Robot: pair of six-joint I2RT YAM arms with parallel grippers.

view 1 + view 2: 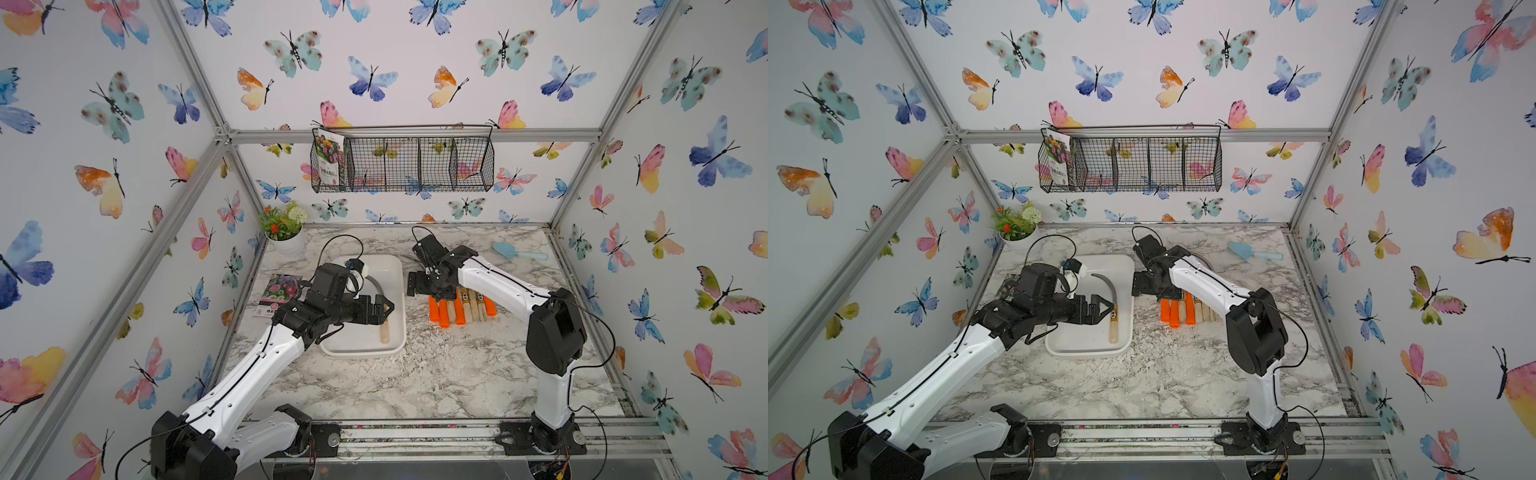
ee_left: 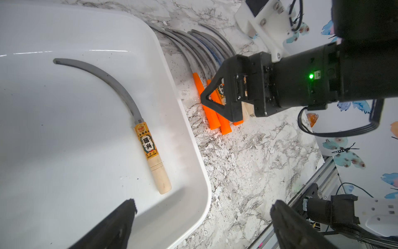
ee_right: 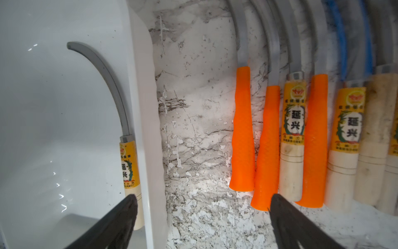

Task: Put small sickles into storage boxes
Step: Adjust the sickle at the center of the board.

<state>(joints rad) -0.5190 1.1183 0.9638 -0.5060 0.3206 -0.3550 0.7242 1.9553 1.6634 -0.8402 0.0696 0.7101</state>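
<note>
**One sickle in the tray, the rest in a row beside it**

Butterfly wallpaper (image 1: 374, 62) covers the walls around a marble-patterned table (image 1: 415, 382), whose surface is flaked white in patches. In both top views a black wire basket (image 1: 415, 166) hangs on the back wall. A flower seed packet (image 1: 330, 158) stands in its 9 o'clock end compartment, the print too small to read. A potted plant (image 1: 284, 226) stands at the table's 11 o'clock corner and a light blue trowel (image 1: 517, 251) lies at 1 o'clock. The white tray (image 1: 390, 266) sits at 10 o'clock of the table's middle and holds one wooden-handled sickle (image 1: 1113, 328). The other sickles (image 1: 459, 309) lie in a row at the tray's 3 o'clock.

Left wrist view: the left gripper (image 2: 203, 205) gapes wide with nothing in it, above the tray's rim. The gold-black label on the sickle in the tray shows two bold Chinese characters, apparently 延兴; the smaller print is unreadable.

Right wrist view: the right gripper (image 3: 202, 200) is spread wide and empty, over the strip of table between the tray and the row. The wooden handles carry the same label; three handles in this view are plain orange.
</note>
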